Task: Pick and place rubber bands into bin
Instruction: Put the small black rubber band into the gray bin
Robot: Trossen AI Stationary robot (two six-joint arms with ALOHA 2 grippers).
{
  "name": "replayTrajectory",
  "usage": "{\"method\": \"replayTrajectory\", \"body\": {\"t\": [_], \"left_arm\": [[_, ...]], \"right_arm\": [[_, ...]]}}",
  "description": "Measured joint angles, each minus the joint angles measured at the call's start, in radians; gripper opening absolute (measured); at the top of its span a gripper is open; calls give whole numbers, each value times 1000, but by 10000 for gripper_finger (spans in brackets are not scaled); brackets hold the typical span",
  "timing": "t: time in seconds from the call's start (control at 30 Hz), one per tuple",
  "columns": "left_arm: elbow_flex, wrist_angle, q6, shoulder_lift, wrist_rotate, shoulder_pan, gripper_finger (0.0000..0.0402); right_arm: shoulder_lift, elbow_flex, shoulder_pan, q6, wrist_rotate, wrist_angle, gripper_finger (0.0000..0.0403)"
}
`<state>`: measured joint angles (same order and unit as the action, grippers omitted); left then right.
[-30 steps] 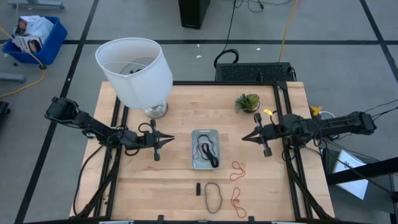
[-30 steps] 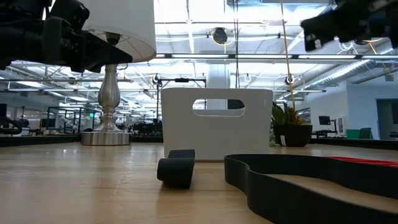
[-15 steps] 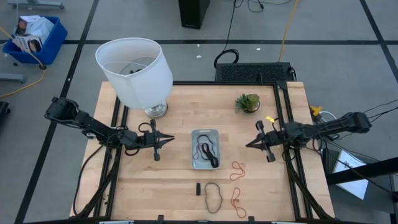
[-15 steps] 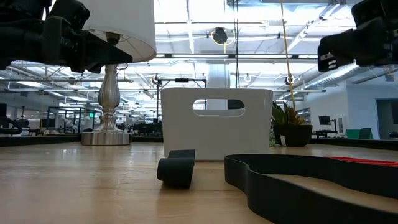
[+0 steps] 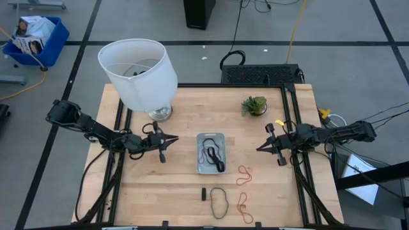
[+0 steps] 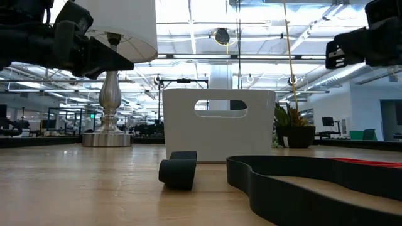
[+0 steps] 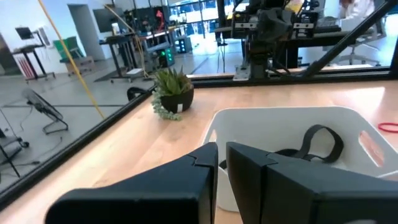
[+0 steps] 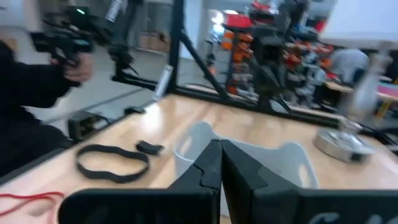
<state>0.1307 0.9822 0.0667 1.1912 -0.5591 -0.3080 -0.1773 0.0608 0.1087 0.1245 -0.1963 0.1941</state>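
The silvery bin (image 5: 210,153) sits mid-table and holds black rubber bands (image 5: 215,157). It shows as a white wall in the low view (image 6: 218,125). On the wood nearer the front edge lie a red band (image 5: 244,174), a black band (image 5: 219,200), another red band (image 5: 245,206) and a short black piece (image 5: 203,193). My left gripper (image 5: 172,140) is slightly open and empty, above the table left of the bin, pointing at it (image 7: 221,167). My right gripper (image 5: 258,149) is shut and empty, right of the bin (image 8: 219,163).
A big white lamp (image 5: 138,71) stands at the back left, its metal base (image 5: 160,114) just behind my left gripper. A small potted plant (image 5: 254,105) stands at the back right. A person's dark sleeve and hand (image 8: 43,71) show beyond the table in the right wrist view.
My right gripper has drawn back toward the table's right edge, away from the bin, staying shut. My left gripper has turned a little where it is. The bands and the bin lie as before.
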Motion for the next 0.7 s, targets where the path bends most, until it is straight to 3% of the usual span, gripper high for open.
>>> {"method": "replayTrajectory", "body": {"t": [0.23,0.37,0.53,0.6,0.7], "left_arm": [[73,-42,-73,0,-39,-8,40],[291,-446,-64,1,-66,-52,10],[608,-947,-192,33,-63,-127,7],[696,-1051,-242,59,-48,-168,4],[797,-1044,-296,133,-44,-228,7]], "right_arm": [[89,-1,-24,-15,-76,-26,0],[112,-1,-37,-22,-91,-49,0],[112,-2,-41,-12,-92,-57,0],[112,-2,-41,2,-93,-51,0],[111,-2,-41,12,-93,-50,0]]}}
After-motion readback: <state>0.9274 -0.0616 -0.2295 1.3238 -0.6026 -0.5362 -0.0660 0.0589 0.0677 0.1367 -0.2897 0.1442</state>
